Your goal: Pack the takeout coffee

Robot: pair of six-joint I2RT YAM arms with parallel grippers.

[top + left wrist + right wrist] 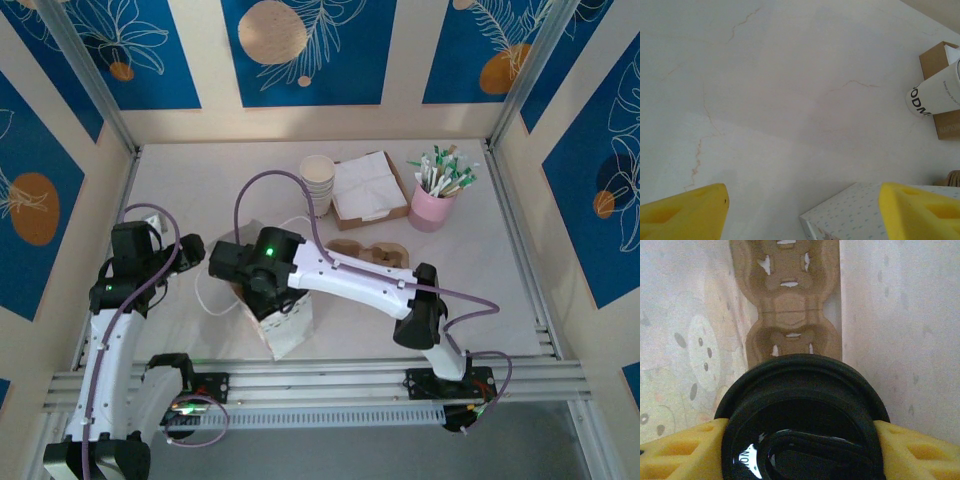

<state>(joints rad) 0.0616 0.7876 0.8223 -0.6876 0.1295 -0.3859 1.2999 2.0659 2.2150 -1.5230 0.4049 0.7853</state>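
Around the paper bag (288,322) I note: cup stack (318,178) at 12 o'clock, napkin box (370,190) and pink holder (433,205) at 1, spare carrier (365,250) at 2. Left gripper (802,195) at 9, fingers (682,212) apart, holding nothing. Tabletop (200,180) pale, veined; walls blue and cream. Right gripper (800,440) is clamped on the coffee cup (800,405), upright inside the bag, lid facing the wrist camera, above 1 carrier (785,305) running 12 to 6.
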